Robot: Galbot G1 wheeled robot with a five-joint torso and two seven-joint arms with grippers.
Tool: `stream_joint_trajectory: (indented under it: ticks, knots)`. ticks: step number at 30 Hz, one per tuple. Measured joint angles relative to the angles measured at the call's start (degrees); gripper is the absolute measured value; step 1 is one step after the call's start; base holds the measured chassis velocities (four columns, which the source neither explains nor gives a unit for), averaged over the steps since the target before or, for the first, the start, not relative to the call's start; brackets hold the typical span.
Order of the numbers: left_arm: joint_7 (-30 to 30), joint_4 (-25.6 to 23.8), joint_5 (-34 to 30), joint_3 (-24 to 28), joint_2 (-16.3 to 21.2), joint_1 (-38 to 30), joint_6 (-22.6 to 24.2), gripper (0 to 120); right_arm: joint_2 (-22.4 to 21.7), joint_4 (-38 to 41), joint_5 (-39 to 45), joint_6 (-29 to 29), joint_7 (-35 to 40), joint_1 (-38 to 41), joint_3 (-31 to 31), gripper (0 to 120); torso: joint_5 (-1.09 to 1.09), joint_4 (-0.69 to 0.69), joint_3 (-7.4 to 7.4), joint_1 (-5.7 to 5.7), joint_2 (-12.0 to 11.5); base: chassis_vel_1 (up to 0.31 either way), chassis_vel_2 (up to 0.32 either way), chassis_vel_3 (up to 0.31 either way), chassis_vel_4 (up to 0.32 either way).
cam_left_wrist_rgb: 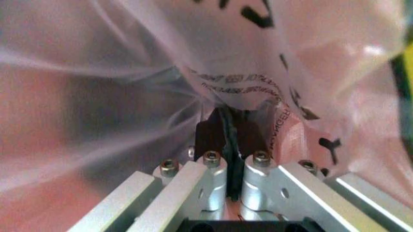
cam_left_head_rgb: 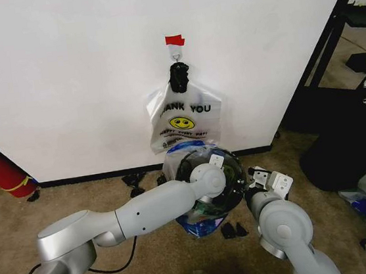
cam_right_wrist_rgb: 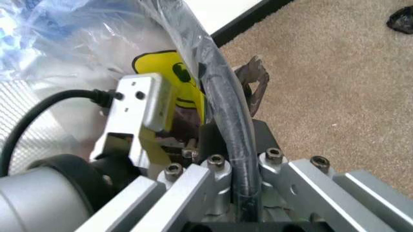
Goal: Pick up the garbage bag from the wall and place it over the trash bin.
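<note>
Currently both grippers, left [cam_left_wrist_rgb: 232, 159] and right [cam_right_wrist_rgb: 235, 169], pinch the bag [cam_left_head_rgb: 203, 224] closed-jawed, apparently stretching it over the bin [cam_left_head_rgb: 229, 165]; next, seat it evenly.

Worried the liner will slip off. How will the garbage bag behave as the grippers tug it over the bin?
Probably floppy and light: the garbage bag is thin, see-through, wrinkled film bunched in the left gripper. Likely slippery, so it may slide off the bin rim, though the right gripper pinches the film too.

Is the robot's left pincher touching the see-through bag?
Touching. In the left wrist view the left gripper has its dark fingertips closed together on a fold of the garbage bag, with no gap between film and pads.
</note>
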Motion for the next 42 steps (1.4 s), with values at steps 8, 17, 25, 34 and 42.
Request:
stream_joint_trajectory:
  ticks: [8,17,25,34,42]
  knots:
    - [0.00,0.24,0.26,0.40,-0.26,0.51,0.00,0,0.16,0.18,-0.03,0.01,-0.05,-0.31,0.02,0,0.00,0.00,0.00,0.00,0.00,0.000,0.000,0.000,0.000]
    - [-1.74,-3.03,-2.64,-0.27,0.90,-1.01,-0.03,0,-0.31,-0.66,-1.44,0.02,-1.05,-0.35,0.33,0,0.00,0.00,0.00,0.00,0.00,0.000,0.000,0.000,0.000]
    - [-3.61,-4.01,-7.45,2.04,2.01,-4.06,-0.06,0,0.03,-1.77,-5.09,0.35,-2.47,0.14,-0.35,0,0.00,0.00,0.00,0.00,0.00,0.000,0.000,0.000,0.000]
    - [-6.04,-8.84,-14.03,0.29,3.69,-5.83,-0.10,0,-1.04,-2.57,-8.02,0.57,-4.35,-0.61,0.28,0,0.00,-0.01,0.00,0.00,0.00,0.000,0.000,0.000,0.000]
    - [-6.80,-9.23,-16.47,1.94,4.10,-5.37,-0.10,0,-1.08,-3.53,-10.97,1.06,-5.10,-0.80,0.22,0,0.00,-0.01,0.00,0.00,0.00,0.000,0.000,0.000,0.000]
